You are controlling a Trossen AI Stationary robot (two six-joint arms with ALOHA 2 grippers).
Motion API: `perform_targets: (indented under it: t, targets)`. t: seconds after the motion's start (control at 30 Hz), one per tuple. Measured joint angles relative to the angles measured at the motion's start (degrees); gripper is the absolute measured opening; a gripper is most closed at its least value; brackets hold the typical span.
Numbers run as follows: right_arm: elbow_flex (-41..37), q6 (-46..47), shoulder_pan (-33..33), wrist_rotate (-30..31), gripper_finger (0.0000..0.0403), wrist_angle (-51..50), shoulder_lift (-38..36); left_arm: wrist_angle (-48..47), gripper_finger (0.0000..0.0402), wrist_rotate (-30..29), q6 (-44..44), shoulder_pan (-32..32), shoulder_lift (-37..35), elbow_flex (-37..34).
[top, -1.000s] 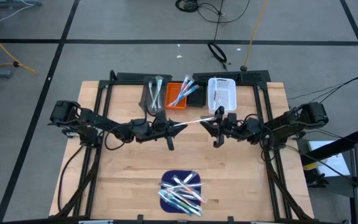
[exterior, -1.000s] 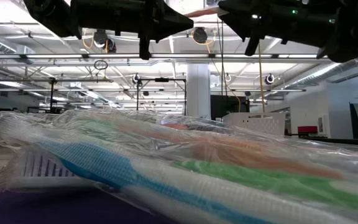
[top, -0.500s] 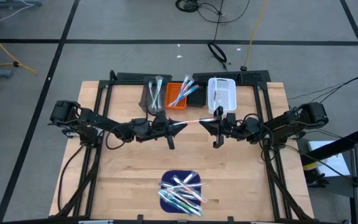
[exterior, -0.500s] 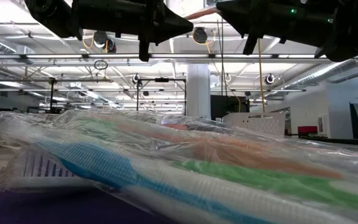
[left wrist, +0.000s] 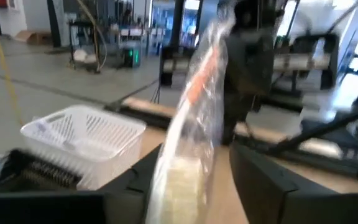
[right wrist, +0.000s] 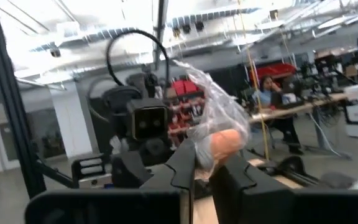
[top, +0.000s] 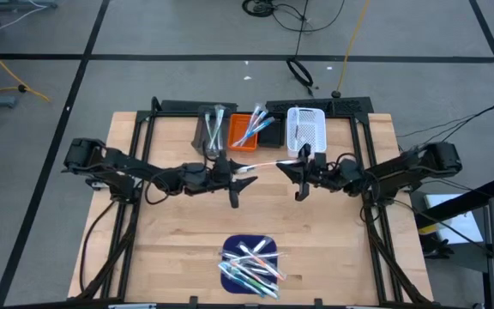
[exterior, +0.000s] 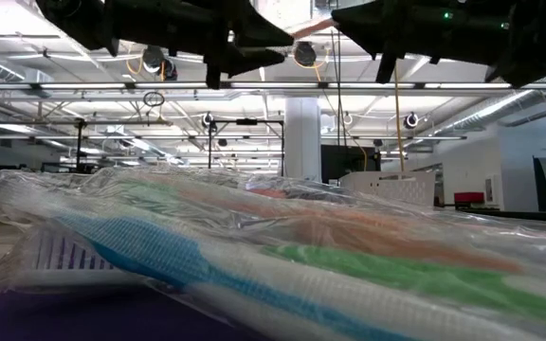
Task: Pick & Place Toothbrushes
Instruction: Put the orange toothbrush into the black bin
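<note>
A wrapped toothbrush, in clear film with an orange-pink part, hangs in the air above the table's middle, running between my two grippers. My right gripper is shut on its right end. My left gripper is open. Its fingers stand on either side of the toothbrush's left end. Several more toothbrushes lie heaped on the dark blue mat near the front edge. They fill the foreground of the low view. My left gripper: the wrapper runs between the open fingers, and I cannot tell whether it touches one. My right gripper pinches the toothbrush's orange-pink end between its two fingers. It comes from the table's right, roughly level, with the fingers along the toothbrush. The toothbrush sticks out past the fingertips, clear of the table.
A row of small bins stands at the far edge: a grey bin, an orange bin and a black bin, then a white basket. The grey and orange bins hold toothbrushes. Bare wood lies between the bins and the mat.
My left gripper has opened and let go of the toothbrush's left end, rolling a little where it is. The toothbrush stays in the air in my right gripper. Neither arm has shifted.
</note>
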Motion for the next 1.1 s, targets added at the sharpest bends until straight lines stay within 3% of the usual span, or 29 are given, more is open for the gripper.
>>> perform_targets:
  t: [0.17,0.33,0.63,0.83,1.1]
  targets:
    - [0.0,1.3,-2.4,0.0,0.0018,-12.3,-7.0,-14.1,0.0204,-0.5,-1.2,0.0,-6.2,0.0]
    - [0.0,2.0,-6.4,1.8,0.0018,-23.2,-12.6,-25.0,0.0213,0.0,-6.0,-0.1,-9.5,0.0]
    - [1.3,4.1,-15.7,3.3,0.0018,-40.6,-16.9,-27.1,0.0214,0.1,-8.6,-1.7,-9.5,0.0]
    - [8.4,3.4,-22.5,-0.9,0.0018,-54.9,-14.7,-27.2,0.0214,-0.4,-8.6,-1.9,-9.4,0.0]
    - [15.8,1.0,-29.9,-7.7,0.0018,-62.2,-9.7,-27.2,0.0214,-0.4,-8.6,-1.9,-9.4,0.0]
